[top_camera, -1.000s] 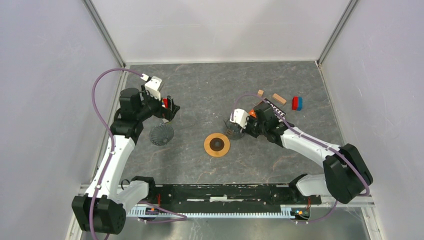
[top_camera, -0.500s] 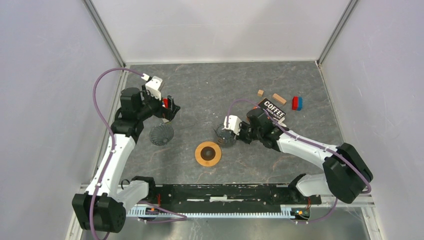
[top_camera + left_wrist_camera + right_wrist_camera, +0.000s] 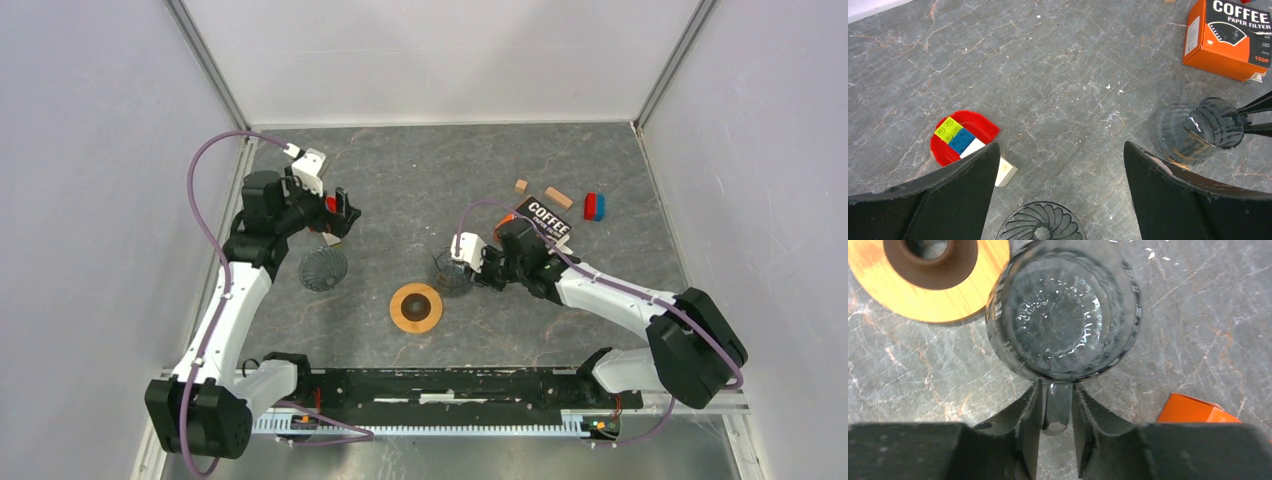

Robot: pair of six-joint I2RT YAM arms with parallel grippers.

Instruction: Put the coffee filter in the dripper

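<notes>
Right gripper [image 3: 1057, 395] nearly closed, pinching the handle of the glass cup [image 3: 1063, 310] beside the wooden disc [image 3: 923, 290]; best let go gently and back straight off without tipping it. Left gripper [image 3: 1060, 146] wide open, empty, above the dripper [image 3: 1040, 222]. No loose coffee filter visible, only the orange box [image 3: 1230, 37].

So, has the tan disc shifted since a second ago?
Yes. The tan disc slid left and toward the near edge, closing on the dripper, which stayed put.

A glass cup [image 3: 1063, 315] stands between tan disc [image 3: 923, 302] and orange box [image 3: 1193, 411].
</notes>
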